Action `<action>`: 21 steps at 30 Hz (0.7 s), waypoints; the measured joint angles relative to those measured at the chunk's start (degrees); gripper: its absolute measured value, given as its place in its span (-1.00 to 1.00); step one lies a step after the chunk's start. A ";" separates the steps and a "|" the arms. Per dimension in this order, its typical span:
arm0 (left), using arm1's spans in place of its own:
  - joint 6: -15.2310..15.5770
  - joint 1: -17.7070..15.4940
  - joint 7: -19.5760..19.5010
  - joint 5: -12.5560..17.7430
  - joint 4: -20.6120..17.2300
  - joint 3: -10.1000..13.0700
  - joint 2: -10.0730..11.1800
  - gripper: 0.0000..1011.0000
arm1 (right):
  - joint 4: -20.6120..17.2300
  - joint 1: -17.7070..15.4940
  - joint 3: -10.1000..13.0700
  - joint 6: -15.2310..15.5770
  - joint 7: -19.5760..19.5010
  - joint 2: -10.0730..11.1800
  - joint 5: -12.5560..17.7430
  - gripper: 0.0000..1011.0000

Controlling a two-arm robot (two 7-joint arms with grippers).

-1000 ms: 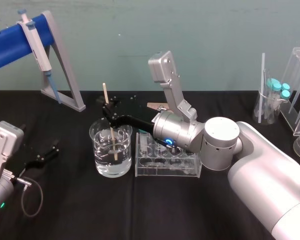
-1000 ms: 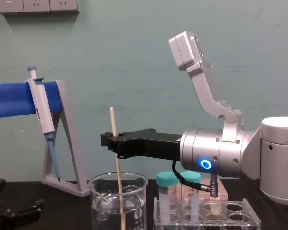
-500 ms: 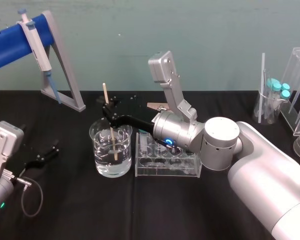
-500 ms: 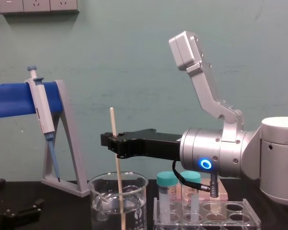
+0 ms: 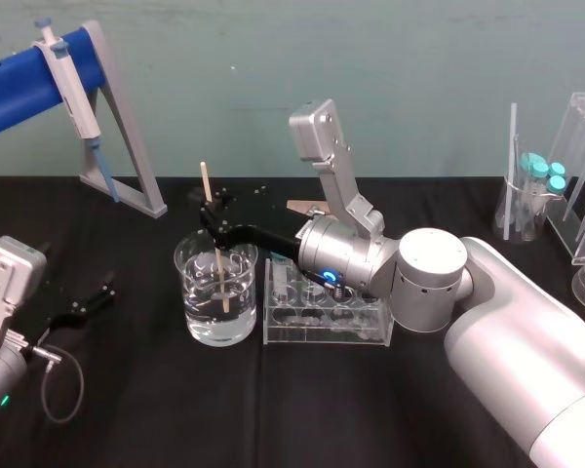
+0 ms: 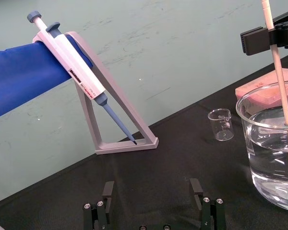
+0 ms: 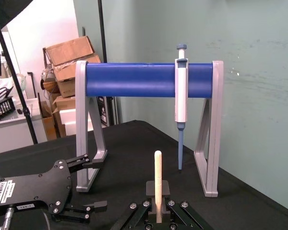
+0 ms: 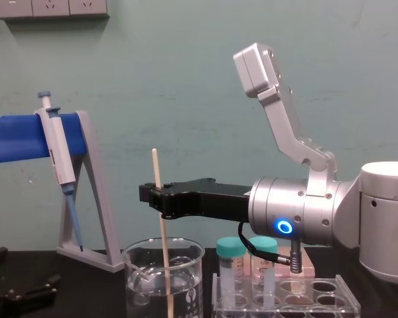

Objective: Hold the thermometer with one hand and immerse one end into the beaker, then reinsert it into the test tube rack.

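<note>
The thermometer (image 5: 218,273) is a thin cream rod standing nearly upright, its lower end under the water in the clear beaker (image 5: 190,292). My right gripper (image 5: 211,216) reaches in level from the right and is shut on the thermometer's upper part, above the beaker's rim. From the chest, the thermometer (image 8: 157,172) sticks up above the black right gripper (image 8: 162,201) and runs down into the beaker (image 8: 186,278). The clear test tube rack (image 5: 327,327) stands just right of the beaker, under the right wrist. My left gripper (image 6: 153,189) rests open at the table's left, well apart from the beaker (image 6: 269,143).
A grey-blue pipette (image 5: 68,78) hangs on a blue-barred grey stand at the back left. Two teal-capped tubes (image 8: 231,265) stand in the rack. A small glass beaker (image 6: 222,124) and a pink block (image 5: 307,207) sit behind the big one. More glassware (image 5: 531,195) is at the far right.
</note>
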 joint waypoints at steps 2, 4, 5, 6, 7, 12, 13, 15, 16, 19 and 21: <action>0.00 0.00 0.00 0.00 0.00 0.00 0.00 0.99 | 0.00 0.00 0.00 0.00 0.00 0.00 0.00 -0.91; 0.00 0.00 0.00 0.00 0.00 0.00 0.00 0.99 | 0.00 0.00 0.00 0.00 0.00 0.00 0.00 -0.91; 0.00 0.00 0.00 0.00 0.00 0.00 0.00 0.99 | 0.00 0.00 0.00 0.00 0.00 0.00 0.00 -0.91; 0.00 0.00 0.00 0.00 0.00 0.00 0.00 0.99 | 0.00 0.00 0.00 0.00 0.00 0.00 0.00 -0.91; 0.00 0.00 0.00 0.00 0.00 0.00 0.00 0.99 | 0.00 0.00 0.00 0.00 0.00 0.00 0.00 -0.91; 0.00 0.00 0.00 0.00 0.00 0.00 0.00 0.99 | 0.00 0.00 0.00 0.00 0.00 0.00 0.00 -0.91; 0.00 0.00 0.00 0.00 0.00 0.00 0.00 0.99 | 0.00 0.00 0.00 0.00 0.00 0.00 0.00 -0.91; 0.00 0.00 0.00 0.00 0.00 0.00 0.00 0.99 | 0.00 0.00 0.00 0.00 0.00 0.00 0.00 -0.91; 0.00 0.00 0.00 0.00 0.00 0.00 0.00 0.99 | 0.00 0.00 0.00 0.00 0.00 0.00 0.00 -0.91; 0.00 0.00 0.00 0.00 0.00 0.00 0.00 0.99 | 0.00 0.00 0.00 0.00 0.00 0.00 0.00 -0.91; 0.00 0.00 0.00 0.00 0.00 0.00 0.00 0.99 | 0.00 0.00 0.00 0.00 0.00 0.00 0.00 -0.91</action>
